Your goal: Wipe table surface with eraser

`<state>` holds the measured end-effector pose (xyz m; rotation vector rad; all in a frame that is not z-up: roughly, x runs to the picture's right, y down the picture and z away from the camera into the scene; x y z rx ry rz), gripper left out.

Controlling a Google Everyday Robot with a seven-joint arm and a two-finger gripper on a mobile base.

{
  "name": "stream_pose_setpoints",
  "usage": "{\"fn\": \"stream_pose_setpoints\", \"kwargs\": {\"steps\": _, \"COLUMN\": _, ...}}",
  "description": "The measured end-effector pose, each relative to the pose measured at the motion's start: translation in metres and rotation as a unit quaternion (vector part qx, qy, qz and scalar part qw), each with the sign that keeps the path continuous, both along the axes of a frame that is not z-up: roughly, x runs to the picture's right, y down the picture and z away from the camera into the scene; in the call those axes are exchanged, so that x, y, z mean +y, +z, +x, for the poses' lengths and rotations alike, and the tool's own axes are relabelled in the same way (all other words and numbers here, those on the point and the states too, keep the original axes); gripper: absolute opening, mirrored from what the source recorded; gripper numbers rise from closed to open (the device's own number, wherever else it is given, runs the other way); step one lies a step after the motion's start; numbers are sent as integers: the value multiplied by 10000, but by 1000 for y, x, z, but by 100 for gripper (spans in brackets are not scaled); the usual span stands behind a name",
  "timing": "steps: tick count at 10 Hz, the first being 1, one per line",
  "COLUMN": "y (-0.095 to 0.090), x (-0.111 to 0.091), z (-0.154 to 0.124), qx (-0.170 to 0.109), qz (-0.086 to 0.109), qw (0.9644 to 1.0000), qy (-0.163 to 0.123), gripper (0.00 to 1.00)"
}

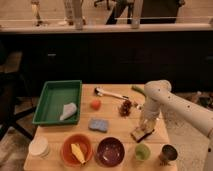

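I have the gripper (145, 125) low over the right half of the table surface (115, 115), pressed down onto the eraser (141, 133), which lies flat on the wood just beneath it; I cannot tell how the fingers stand. The right table edge is near the claw. Just in front of it stand a green cup (142, 151) and a metal cup (169, 153), close to the near edge. Left of the claw is a strip of bare wood, then the blue-grey sponge (98, 124). Behind and to the left lie dark grapes (125, 107), and a purple bowl (110, 151) sits front-left.
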<state>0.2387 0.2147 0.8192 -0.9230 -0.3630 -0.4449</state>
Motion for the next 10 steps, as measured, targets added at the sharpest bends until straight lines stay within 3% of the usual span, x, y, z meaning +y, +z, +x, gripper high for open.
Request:
{"fn": "stream_pose_setpoints", "kwargs": {"steps": 2, "y": 7, "x": -14, "z": 3, "qx": 110, "qz": 59, "qw": 9999, "qy": -44, "gripper": 0}}
{"fn": "stream_pose_setpoints", "kwargs": {"steps": 4, "y": 14, "x": -27, "z": -13, "qx": 38, "qz": 139, "qw": 9998, "qy": -104, "gripper": 0}}
{"fn": "stream_pose_setpoints", "kwargs": {"steps": 8, "y": 18, "x": -31, "z": -54, "qx": -400, "qz": 158, "qw": 9991, "qy": -66, "gripper": 0}}
{"fn": "stream_pose_setpoints", "kwargs": {"steps": 10, "y": 5, "x": -24, "z": -61, "qx": -585, "qz": 172, "qw": 9981, "qy": 48, "gripper": 0}}
